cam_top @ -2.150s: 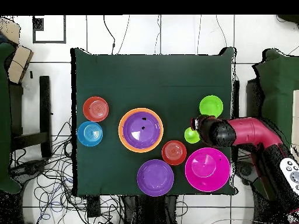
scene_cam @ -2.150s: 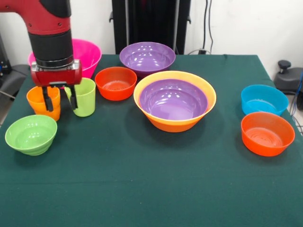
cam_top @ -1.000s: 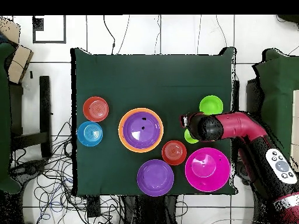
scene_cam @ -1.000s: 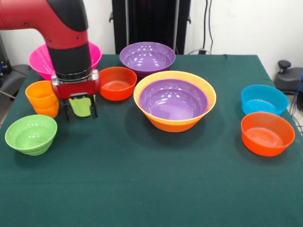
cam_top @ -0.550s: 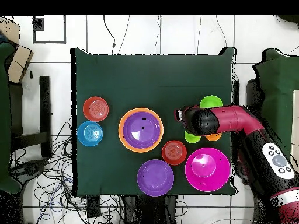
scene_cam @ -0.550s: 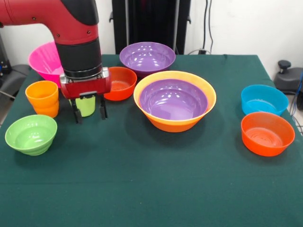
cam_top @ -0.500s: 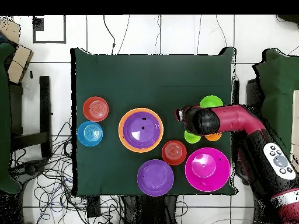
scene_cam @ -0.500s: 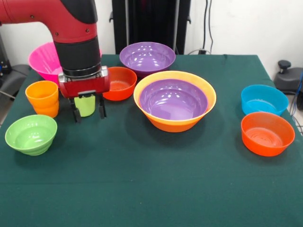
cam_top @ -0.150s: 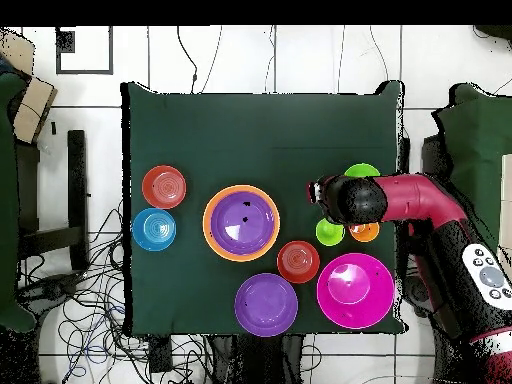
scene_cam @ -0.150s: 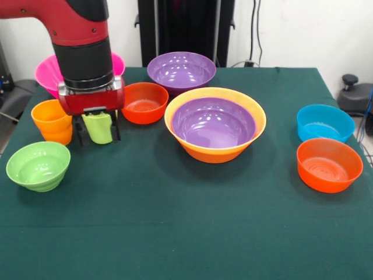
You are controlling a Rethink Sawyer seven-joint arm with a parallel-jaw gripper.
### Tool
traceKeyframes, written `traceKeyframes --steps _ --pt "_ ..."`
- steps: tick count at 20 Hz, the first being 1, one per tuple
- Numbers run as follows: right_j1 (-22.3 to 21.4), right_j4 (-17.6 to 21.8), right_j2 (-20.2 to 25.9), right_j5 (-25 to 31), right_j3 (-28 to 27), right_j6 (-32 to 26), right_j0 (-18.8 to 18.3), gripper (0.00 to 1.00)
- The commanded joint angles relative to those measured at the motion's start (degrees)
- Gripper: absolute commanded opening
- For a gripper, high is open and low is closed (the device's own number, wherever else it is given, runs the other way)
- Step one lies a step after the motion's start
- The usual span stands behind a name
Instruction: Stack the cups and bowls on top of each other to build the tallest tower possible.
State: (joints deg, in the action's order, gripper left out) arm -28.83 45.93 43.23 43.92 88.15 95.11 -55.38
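My gripper (scene_cam @ -0.150s: 97,139) (cam_top @ -0.150s: 335,195) hangs open at the table's left in the front view. Its two fingers show on either side of the upright lime green cup (scene_cam @ -0.150s: 99,128) (cam_top @ -0.150s: 330,232). I cannot tell whether they are around it or just in front of it. The orange cup (scene_cam @ -0.150s: 53,121) (cam_top @ -0.150s: 364,232) stands close beside. The large yellow-orange bowl (scene_cam @ -0.150s: 252,116) (cam_top @ -0.150s: 209,222) holds a purple bowl (scene_cam @ -0.150s: 214,123) (cam_top @ -0.150s: 241,222) at mid-table. Separate on the cloth are a small lime-green bowl (scene_cam @ -0.150s: 38,165), a pink bowl (scene_cam @ -0.150s: 44,73), a second purple bowl (scene_cam @ -0.150s: 181,71) and a red-orange bowl (scene_cam @ -0.150s: 143,102).
A blue bowl (scene_cam @ -0.150s: 324,122) (cam_top @ -0.150s: 153,229) and another red-orange bowl (scene_cam @ -0.150s: 329,164) (cam_top @ -0.150s: 164,186) sit near the table's right edge in the front view. The arm (cam_top @ -0.150s: 420,205) reaches in over the table's edge, covering part of the lime-green bowl (cam_top @ -0.150s: 360,171).
The gripper went from between the orange and green cups rightward, then came back left and now frames the green cup. No cup or bowl has shifted.
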Motion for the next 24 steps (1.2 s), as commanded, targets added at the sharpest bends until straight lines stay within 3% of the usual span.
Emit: traceKeyframes --steps 1,8,15,24 --pt "1.52 1.55 1.0 4.82 -4.49 -19.37 0.99 1.0" --pt "3.41 4.57 0.25 -0.31 -2.07 -18.63 -0.25 1.0" --pt "4.9 5.11 0.78 -0.13 -2.92 -20.98 -1.57 1.0" --pt "12.73 7.81 1.85 -3.74 -7.42 -26.66 -4.88 1.0"
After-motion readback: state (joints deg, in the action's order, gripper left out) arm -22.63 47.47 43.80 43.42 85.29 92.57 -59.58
